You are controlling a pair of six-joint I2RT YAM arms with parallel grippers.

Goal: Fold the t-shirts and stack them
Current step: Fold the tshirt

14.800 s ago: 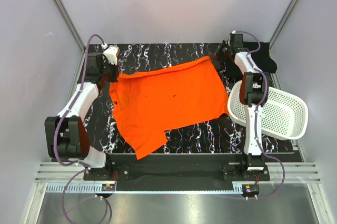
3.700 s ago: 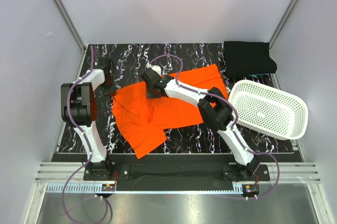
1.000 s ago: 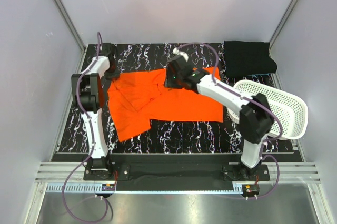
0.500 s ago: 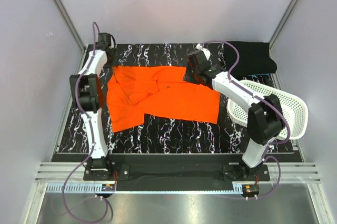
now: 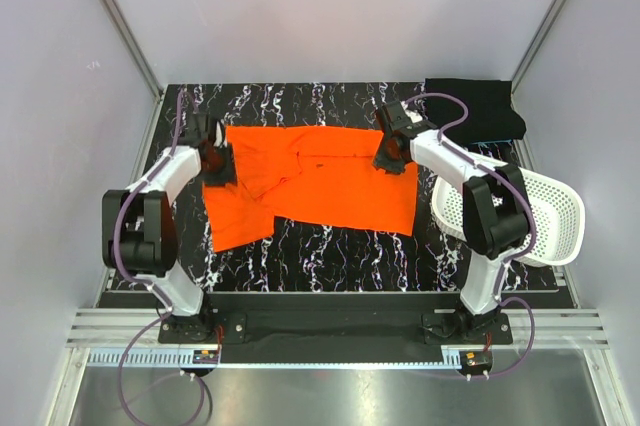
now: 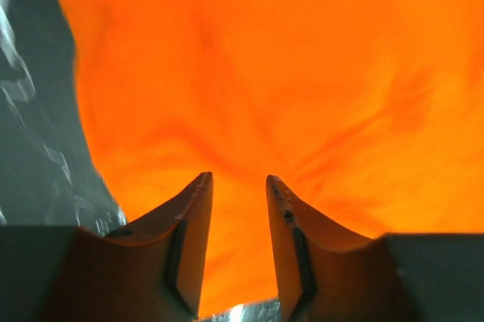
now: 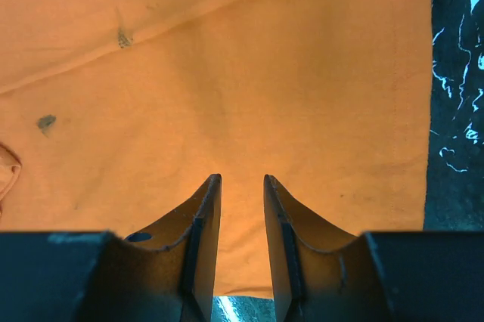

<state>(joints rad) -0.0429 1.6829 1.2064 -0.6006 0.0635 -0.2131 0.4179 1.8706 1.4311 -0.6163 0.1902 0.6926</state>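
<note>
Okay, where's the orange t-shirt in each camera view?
Top external: orange t-shirt lies spread mid-table.
Left wrist: orange t-shirt fills the frame, except the left edge.
Right wrist: orange t-shirt fills the frame, except the right edge.
Shared landmark: black marbled tabletop.

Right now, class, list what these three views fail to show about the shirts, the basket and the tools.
Left tool: left wrist view, blurred orange t-shirt fills the frame; grip unclear.
White basket: top view, the right arm covers its left rim.
Black t-shirt: top view, too dark to show folds.
</note>
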